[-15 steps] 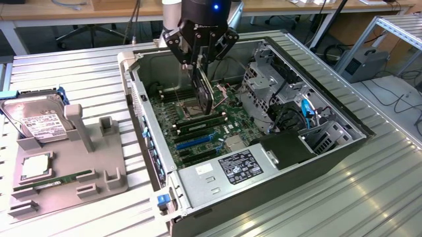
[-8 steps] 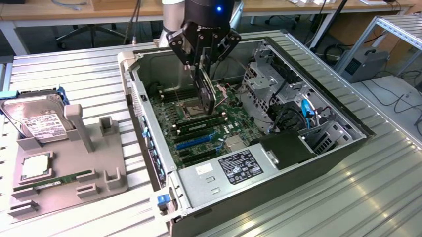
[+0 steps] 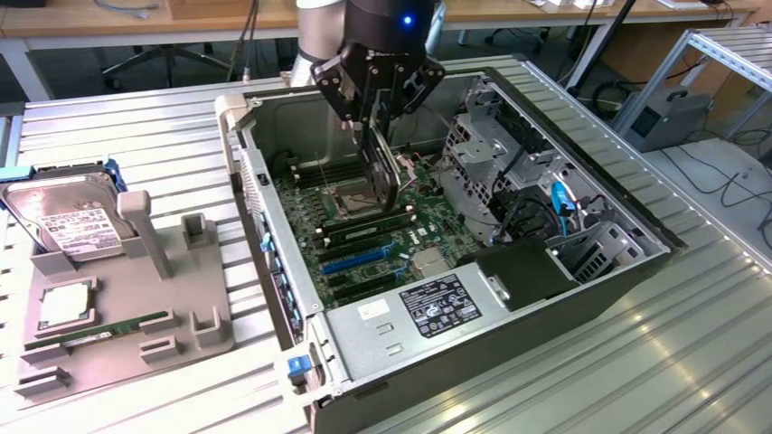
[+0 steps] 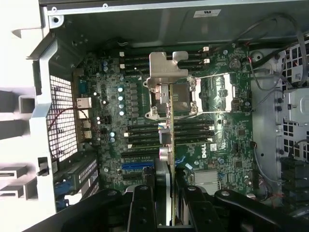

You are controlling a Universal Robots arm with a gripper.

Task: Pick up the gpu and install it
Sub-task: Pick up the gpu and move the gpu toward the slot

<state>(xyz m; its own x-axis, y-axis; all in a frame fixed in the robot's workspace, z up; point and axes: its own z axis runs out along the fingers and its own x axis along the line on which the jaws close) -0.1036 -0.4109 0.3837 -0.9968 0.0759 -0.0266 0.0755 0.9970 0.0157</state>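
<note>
Basically, a slatted metal table [image 3: 133, 136] carries everything. On it, toward the exterior view's right, an open PC case [image 3: 507, 354] lies on its side w/ the interior facing up. Beside it, on the exterior view's left, sits a grey fixture tray [image 3: 181, 303].

Inside the case, the green motherboard [image 3: 425, 221] covers the floor. A PSU [image 3: 440, 307] w/ a black label sits at the near end, and a metal drive cage [image 3: 483, 154] stands on the exterior view's right, w/ a blue cable [image 3: 559, 203] just past it.

The arm comes down from above into the case opening. Its gripper [image 3: 376, 117] is clamped on the gpu [image 3: 389, 181], one finger on each flat face. The card hangs edge-on and about upright, inside the case walls and over the motherboard's middle.

In the wrist view the card reads as a thin blade running out from betw. the black fingers [image 4: 142, 208]. Its silver bracket [image 4: 167, 67] is at the far end, over the CPU socket [image 4: 186, 96] and the RAM slots. The blue slot [image 4: 137, 166] runs crosswise under the card's line. Whether the lower edge touches the board can't be told.

On the tray, a hard drive [image 3: 67, 221] w/ a white label leans at the back. A CPU [image 3: 67, 307] lies flat in its pocket, and a narrow green RAM stick [image 3: 108, 327] sits nearer the front.
</note>
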